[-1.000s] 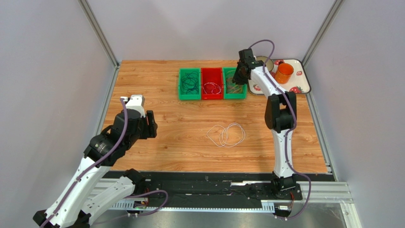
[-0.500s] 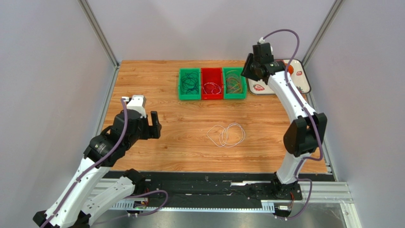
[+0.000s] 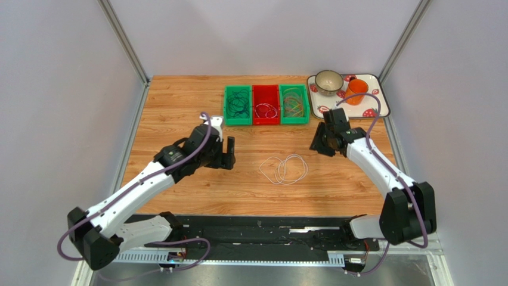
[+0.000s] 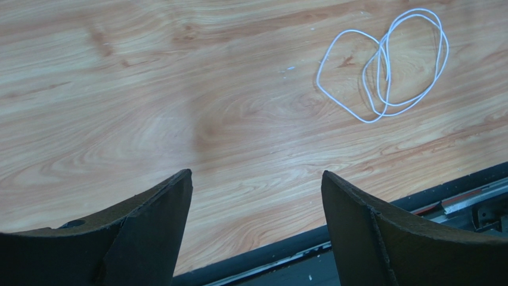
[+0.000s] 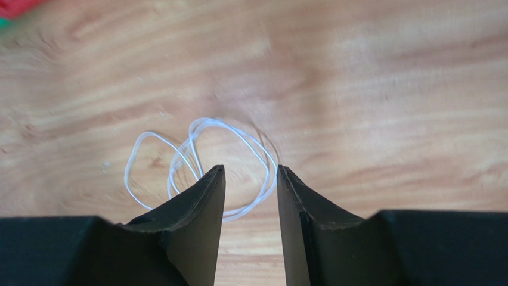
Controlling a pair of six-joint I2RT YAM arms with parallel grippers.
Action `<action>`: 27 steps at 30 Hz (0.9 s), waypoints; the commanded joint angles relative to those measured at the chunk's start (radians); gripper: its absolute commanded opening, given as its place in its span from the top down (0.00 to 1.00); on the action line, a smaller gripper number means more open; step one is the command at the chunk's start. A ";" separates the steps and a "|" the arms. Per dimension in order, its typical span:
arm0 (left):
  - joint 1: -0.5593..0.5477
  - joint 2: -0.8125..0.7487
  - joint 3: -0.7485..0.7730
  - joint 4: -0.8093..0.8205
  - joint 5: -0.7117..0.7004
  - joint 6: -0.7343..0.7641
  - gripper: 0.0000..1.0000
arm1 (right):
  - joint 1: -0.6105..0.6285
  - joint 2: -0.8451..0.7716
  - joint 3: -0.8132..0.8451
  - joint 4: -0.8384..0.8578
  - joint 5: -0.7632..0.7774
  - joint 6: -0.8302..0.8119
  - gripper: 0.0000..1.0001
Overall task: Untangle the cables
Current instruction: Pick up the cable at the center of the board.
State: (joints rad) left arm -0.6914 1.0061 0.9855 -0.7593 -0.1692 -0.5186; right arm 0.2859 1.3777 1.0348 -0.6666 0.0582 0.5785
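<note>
One loose tangle of white cables (image 3: 284, 169) sits on the table (image 3: 179, 101) between the two arms, and three bins (image 3: 266, 122) at the back hold more cables. Left gripper (image 3: 228, 154) has its fingers wide apart, right gripper (image 3: 315, 144) only a bit apart, and neither is holding anything.

Three bins (image 3: 266, 123), one bowl (image 3: 328, 82), one cup (image 3: 356, 92) — one white cable tangle (image 4: 382, 71)

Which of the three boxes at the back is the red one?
The middle box of the row is red; the left box and the right box beside it are both green.
</note>
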 commanded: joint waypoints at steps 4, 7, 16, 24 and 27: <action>-0.106 0.281 0.076 0.291 0.045 -0.043 0.15 | 0.006 -0.153 -0.177 0.079 -0.041 0.049 0.57; -0.129 0.438 0.120 0.354 0.078 -0.049 0.19 | 0.006 -0.186 -0.196 0.064 -0.032 0.043 0.57; -0.180 0.730 0.264 0.475 0.158 -0.067 0.26 | 0.004 -0.235 -0.208 0.044 -0.041 0.032 0.56; -0.221 0.859 0.323 0.502 0.181 -0.072 0.34 | 0.002 -0.227 -0.222 0.053 -0.041 0.026 0.56; -0.230 0.887 0.328 0.509 0.177 -0.072 0.35 | 0.004 -0.223 -0.220 0.056 -0.043 0.024 0.56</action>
State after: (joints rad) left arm -0.9073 1.8717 1.2720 -0.2951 -0.0078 -0.5793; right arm 0.2859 1.1568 0.8165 -0.6464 0.0177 0.6094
